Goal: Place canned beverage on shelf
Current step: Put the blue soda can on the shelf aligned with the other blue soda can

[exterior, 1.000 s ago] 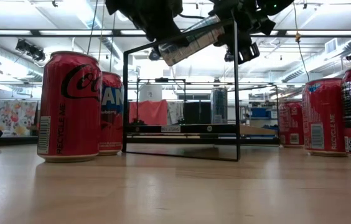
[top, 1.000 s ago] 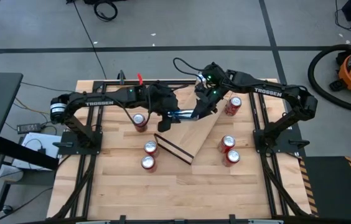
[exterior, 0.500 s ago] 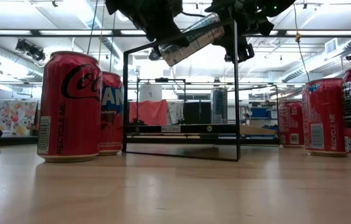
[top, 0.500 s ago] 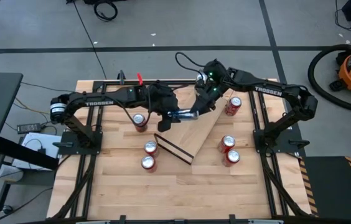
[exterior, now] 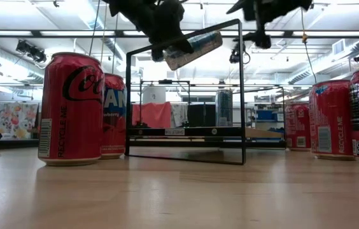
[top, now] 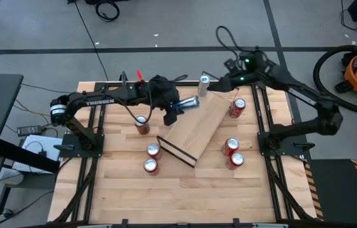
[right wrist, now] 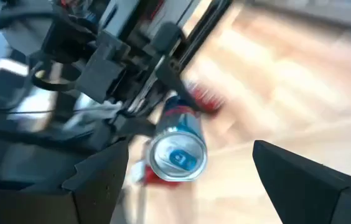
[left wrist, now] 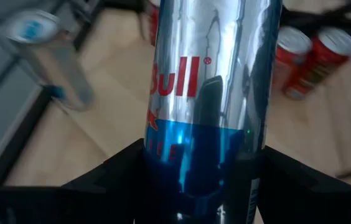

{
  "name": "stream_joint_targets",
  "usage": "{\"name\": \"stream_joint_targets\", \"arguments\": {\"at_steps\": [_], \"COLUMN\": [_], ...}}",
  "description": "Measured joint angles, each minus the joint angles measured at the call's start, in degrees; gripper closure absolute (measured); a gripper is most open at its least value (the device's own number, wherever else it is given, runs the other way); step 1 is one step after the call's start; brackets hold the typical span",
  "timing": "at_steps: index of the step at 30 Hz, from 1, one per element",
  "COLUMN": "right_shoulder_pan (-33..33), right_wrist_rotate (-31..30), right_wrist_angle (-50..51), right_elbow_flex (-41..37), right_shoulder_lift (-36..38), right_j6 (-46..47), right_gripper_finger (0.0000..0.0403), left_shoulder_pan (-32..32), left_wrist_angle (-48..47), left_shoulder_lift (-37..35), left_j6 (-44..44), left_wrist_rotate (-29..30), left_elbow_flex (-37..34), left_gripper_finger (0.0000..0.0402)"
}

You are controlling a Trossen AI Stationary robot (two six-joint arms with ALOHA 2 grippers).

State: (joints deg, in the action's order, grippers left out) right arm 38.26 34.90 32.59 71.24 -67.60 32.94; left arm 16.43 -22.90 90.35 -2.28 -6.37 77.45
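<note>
The left gripper (top: 177, 109) is closed on a slim silver-and-blue can (top: 188, 103), holding it lying tilted in the air above the far left part of the shelf (top: 197, 126). In the left wrist view its dark fingers (left wrist: 126, 171) clasp the blue lower half of the can (left wrist: 210, 93) on both sides. In the low view the can (exterior: 193, 49) hangs slanted just under the top of the shelf's black wire frame (exterior: 240, 95), clear of the board.

The right gripper (top: 219, 82) is at the far edge of the table, to the right of the held can, with its fingers (right wrist: 306, 180) spread wide and nothing between them; its wrist camera looks at the end of the can (right wrist: 177, 155) held by the other arm.

A second slim silver can (top: 204, 82) stands upright at the table's far edge, just left of the right gripper. The shelf lies diagonally across the middle of the wooden table (top: 166, 196), its dark end edge nearest the front. Red cans stand around it: one (top: 142, 124) to the left below the left arm, two (top: 151, 158) near the front left, one (top: 237, 107) to the far right, and two (top: 231, 153) at the right.
</note>
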Motion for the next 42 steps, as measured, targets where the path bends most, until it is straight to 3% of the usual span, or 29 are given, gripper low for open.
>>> {"name": "stream_joint_targets", "arguments": {"at_steps": [5, 11, 20, 28, 34, 42], "right_shoulder_pan": [-2.4, -4.7, -7.5, -8.8, -9.5, -11.2], "right_wrist_rotate": [-10.0, -12.4, -22.8, -23.7, -25.3, -27.3], "right_wrist_angle": [-1.9, -10.8, -24.0, -34.5, -38.2, -44.6], "right_elbow_flex": [0.0, 0.0, -0.1, -0.1, -0.1, -0.1], "right_shoulder_lift": [3.3, 4.0, 3.5, 2.1, -0.8, -4.9], "right_j6": [-3.9, -6.4, -18.2, -26.9, -25.2, -25.6], "right_gripper_finger": [0.0048, 0.0046, 0.0045, 0.0035, 0.0005, 0.0004], "left_shoulder_pan": [0.9, 1.0, 1.0, 1.0, 1.0, 1.0], "left_wrist_angle": [7.4, 18.4, 31.8, 42.0, 47.1, 47.8], "left_shoulder_lift": [0.0, -0.1, -0.1, -0.1, -0.1, -0.1], "left_j6": [2.9, 2.9, 1.1, 0.9, -5.1, -7.4], "left_wrist_rotate": [4.2, 11.2, 17.5, 20.0, 22.3, 23.4], "left_elbow_flex": [0.0, 0.0, 0.1, 0.1, 0.1, 0.1], "left_gripper_finger": [0.0153, 0.0153, 0.0152, 0.0152, 0.0152, 0.0152]}}
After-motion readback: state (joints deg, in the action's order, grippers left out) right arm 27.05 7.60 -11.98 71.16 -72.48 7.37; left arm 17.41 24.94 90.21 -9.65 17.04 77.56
